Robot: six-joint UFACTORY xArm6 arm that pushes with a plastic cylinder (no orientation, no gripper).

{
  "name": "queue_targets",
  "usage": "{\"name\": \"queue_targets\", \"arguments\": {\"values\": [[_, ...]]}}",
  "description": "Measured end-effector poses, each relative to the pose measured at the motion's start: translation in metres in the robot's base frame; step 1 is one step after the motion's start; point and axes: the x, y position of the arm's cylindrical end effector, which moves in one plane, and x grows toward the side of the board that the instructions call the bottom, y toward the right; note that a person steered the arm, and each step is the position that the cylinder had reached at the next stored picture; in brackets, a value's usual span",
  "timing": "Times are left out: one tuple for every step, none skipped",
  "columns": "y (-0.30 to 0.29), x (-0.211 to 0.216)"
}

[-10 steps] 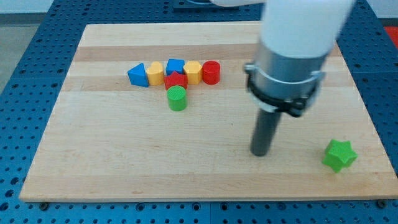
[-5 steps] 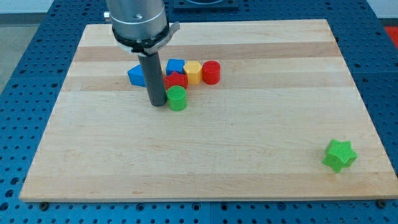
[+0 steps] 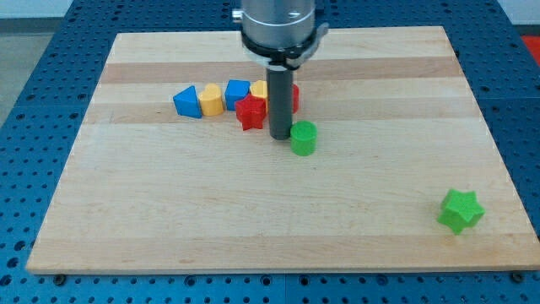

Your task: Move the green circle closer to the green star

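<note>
Circle [image 3: 304, 138], green, sits near the middle of the surface [image 3: 169, 219], just below the row of blocks, and my tip [image 3: 280, 137] stands right against its left side in the view. Star [image 3: 461, 210], green, lies well apart, toward the view's lower right. So the circle is on the far side of my tip from the row, and the line from tip through circle runs mostly rightward; I judge the push needs more downward lean to meet the star. The rod hangs upright from the view's top. No jaws on this rig, only the rod. A red star [image 3: 250, 111] stands just left of the rod.
</note>
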Motion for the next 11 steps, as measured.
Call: {"name": "queue_targets", "arguments": {"values": [[0.023,0.007],[0.042,0.018],[0.060,0.028],[0.077,0.035],[0.094,0.044],[0.115,0.051],[0.117,0.052],[0.115,0.062],[0.115,0.071],[0.115,0.073],[0.115,0.081]]}}
